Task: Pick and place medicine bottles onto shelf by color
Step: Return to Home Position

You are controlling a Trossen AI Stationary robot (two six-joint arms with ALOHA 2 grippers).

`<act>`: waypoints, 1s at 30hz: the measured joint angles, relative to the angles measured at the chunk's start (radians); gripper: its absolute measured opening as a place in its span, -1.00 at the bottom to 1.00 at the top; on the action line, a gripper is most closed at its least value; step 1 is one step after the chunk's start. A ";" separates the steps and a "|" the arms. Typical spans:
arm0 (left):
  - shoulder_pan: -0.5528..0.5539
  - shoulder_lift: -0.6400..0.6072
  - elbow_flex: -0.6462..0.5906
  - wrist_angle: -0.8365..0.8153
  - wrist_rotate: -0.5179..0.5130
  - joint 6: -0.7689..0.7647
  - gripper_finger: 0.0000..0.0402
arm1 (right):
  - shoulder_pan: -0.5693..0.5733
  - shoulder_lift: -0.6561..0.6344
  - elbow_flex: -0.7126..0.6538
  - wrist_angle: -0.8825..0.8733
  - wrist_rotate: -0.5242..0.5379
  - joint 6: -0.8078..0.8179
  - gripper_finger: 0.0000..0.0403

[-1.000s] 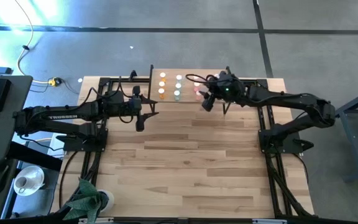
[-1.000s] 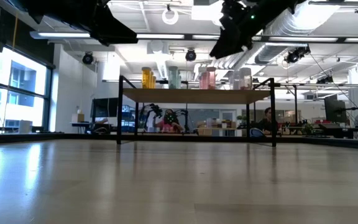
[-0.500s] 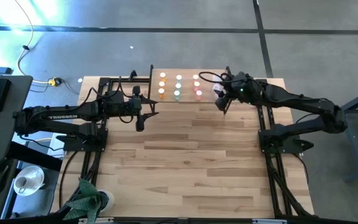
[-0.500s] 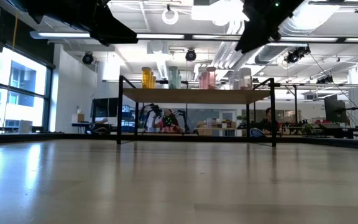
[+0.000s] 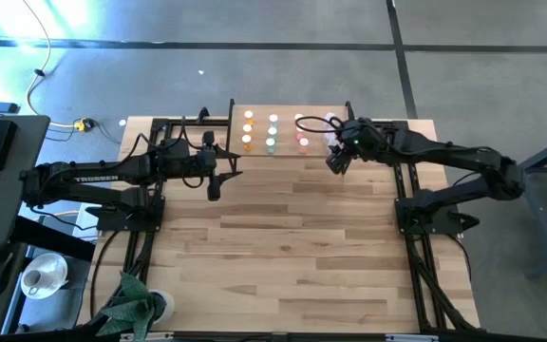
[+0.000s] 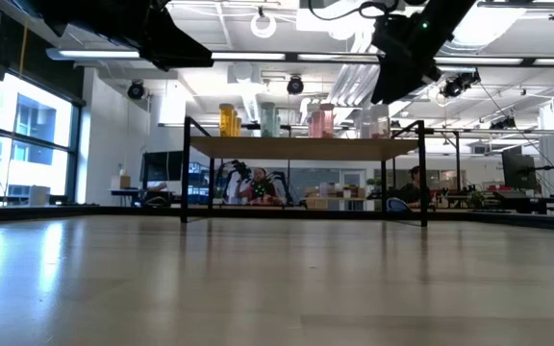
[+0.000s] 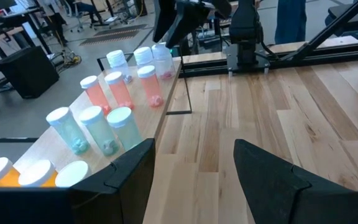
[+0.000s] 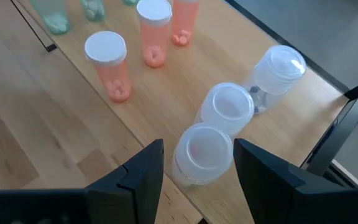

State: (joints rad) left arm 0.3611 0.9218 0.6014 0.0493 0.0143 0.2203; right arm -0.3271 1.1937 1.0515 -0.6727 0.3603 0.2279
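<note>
The shelf (image 5: 288, 108) stands at the table's far edge on thin black legs (image 6: 188, 173). The medicine bottles stand upright on it in colour groups: orange (image 5: 249, 128), green (image 5: 273, 131), pink (image 5: 302, 133) and clear (image 5: 330, 121). My right gripper (image 5: 334, 163) hangs open above the shelf's near right part. The nearest clear bottle (image 8: 202, 152) stands below, just beyond its fingertips, and is not touched. My left gripper (image 5: 215, 186) waits open beside the shelf's left end, with nothing between its fingers (image 7: 194, 163).
Black arm frames (image 5: 416, 204) stand on both sides of the table. The bare wooden tabletop (image 5: 283, 247) stretches toward the near edge. A green potted plant stands at the near left corner. People (image 6: 256, 187) sit in the room behind the shelf.
My right gripper has gone toward the table's right edge along the shelf's near side, from over the pink bottles to the clear ones. It has turned and tipped more steeply down. Its fingers stay open. The bottles have kept still.
</note>
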 joint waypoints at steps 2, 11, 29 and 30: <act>0.000 0.000 0.000 0.000 0.000 0.000 0.04 | 0.000 0.006 0.000 0.000 0.000 0.000 -0.08; 0.000 0.000 0.000 0.000 0.000 0.000 0.04 | 0.000 0.005 0.000 0.005 -0.014 -0.001 -0.08; 0.008 -0.057 0.000 -0.029 -0.014 0.019 0.04 | 0.000 -0.046 0.000 0.053 -0.004 -0.068 -0.08; 0.012 -0.080 0.000 -0.038 -0.019 0.022 0.04 | 0.000 -0.062 0.000 0.056 -0.004 -0.073 -0.08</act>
State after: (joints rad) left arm 0.3733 0.8419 0.6014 0.0115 -0.0050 0.2423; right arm -0.3272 1.1318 1.0516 -0.6170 0.3559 0.1552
